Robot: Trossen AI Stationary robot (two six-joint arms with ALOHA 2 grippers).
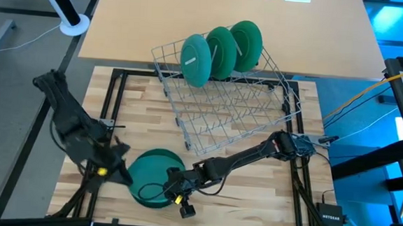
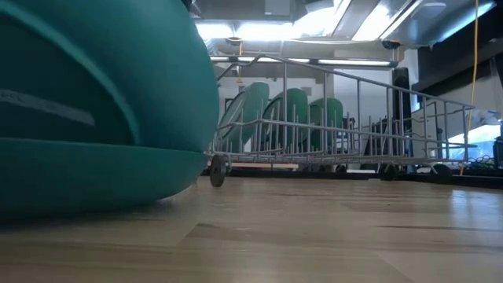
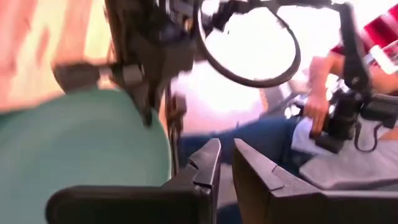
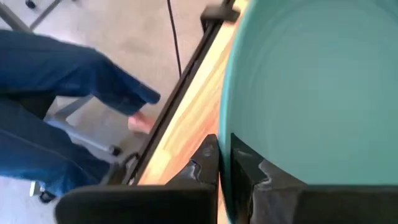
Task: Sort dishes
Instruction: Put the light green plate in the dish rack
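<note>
Teal plate (image 4: 311, 93) at 6 o'clock, rim clamped by right gripper (image 4: 225, 165) | left gripper (image 3: 225, 167) at 8 o'clock, nearly closed, empty | three plates (image 1: 221, 51) upright in rack (image 1: 258, 106) at 12 o'clock

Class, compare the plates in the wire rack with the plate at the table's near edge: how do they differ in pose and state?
The three racked plates stand on edge in the rack, untouched; the near plate lies low on the table, its rim gripped by the right pincer. The left pincer moves beside it. All are round and green.
</note>
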